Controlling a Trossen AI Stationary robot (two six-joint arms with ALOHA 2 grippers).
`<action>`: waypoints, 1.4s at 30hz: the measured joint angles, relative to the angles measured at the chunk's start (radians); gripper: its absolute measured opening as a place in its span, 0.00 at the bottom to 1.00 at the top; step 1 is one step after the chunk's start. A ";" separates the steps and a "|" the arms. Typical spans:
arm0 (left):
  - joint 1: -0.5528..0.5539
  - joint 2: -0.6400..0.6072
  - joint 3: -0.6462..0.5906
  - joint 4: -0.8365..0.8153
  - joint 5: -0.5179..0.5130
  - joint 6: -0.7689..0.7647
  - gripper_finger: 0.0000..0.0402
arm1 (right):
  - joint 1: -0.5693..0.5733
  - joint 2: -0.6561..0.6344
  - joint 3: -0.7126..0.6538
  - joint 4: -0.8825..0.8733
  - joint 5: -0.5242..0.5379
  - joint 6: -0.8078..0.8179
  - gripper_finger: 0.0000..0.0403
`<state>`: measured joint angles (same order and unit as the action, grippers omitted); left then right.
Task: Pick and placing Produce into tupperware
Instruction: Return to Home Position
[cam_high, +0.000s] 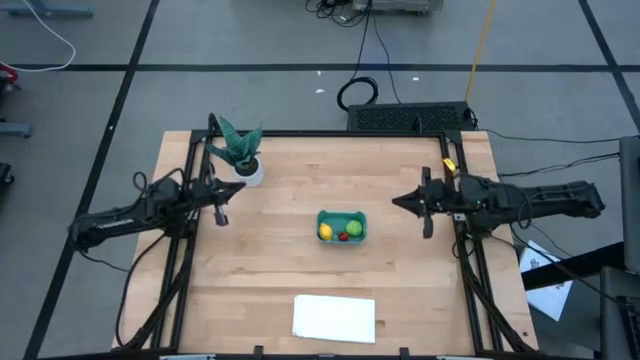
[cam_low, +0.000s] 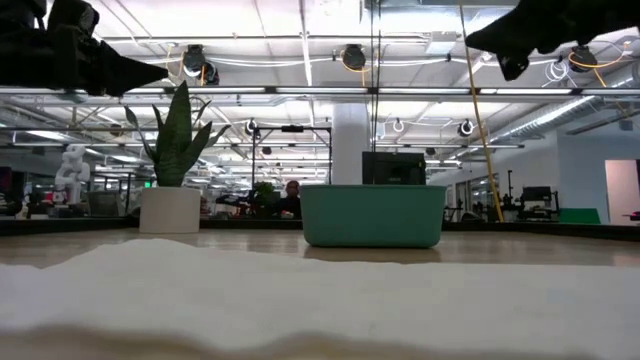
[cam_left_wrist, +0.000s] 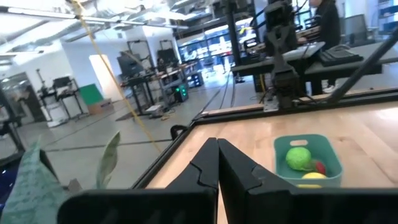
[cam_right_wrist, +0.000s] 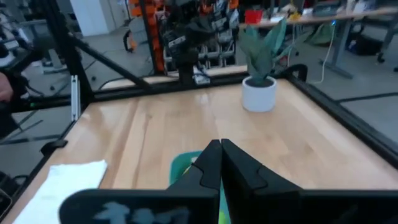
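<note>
The produce (cam_left_wrist: 298, 158) is contained in the tupperware (cam_high: 341, 213). Left gripper (cam_left_wrist: 217, 143) and right gripper (cam_right_wrist: 221, 144) are raised at opposite counter (cam_high: 300, 180) sides, fingers together.

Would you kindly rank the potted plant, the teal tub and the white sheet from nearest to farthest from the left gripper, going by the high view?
Measured from the left gripper, near the table's left edge:
1. The potted plant, just beside it at the back-left corner.
2. The teal tub, at the table's middle.
3. The white sheet, at the front edge.
</note>
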<state>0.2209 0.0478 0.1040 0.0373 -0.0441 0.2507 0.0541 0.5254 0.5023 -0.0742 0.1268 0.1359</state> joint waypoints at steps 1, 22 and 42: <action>-0.008 -0.013 0.000 -0.010 -0.001 0.005 0.00 | 0.018 -0.017 -0.008 0.007 0.024 -0.003 0.00; -0.047 -0.046 0.001 -0.035 -0.007 0.029 0.00 | -0.051 -0.125 -0.101 0.107 -0.104 -0.096 0.00; -0.047 -0.046 0.001 -0.057 -0.061 0.036 0.00 | -0.010 -0.348 -0.256 0.161 -0.023 -0.115 0.00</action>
<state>0.1741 0.0021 0.1047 -0.0193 -0.1051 0.2863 0.0441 0.1772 0.2461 0.0867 0.1038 0.0206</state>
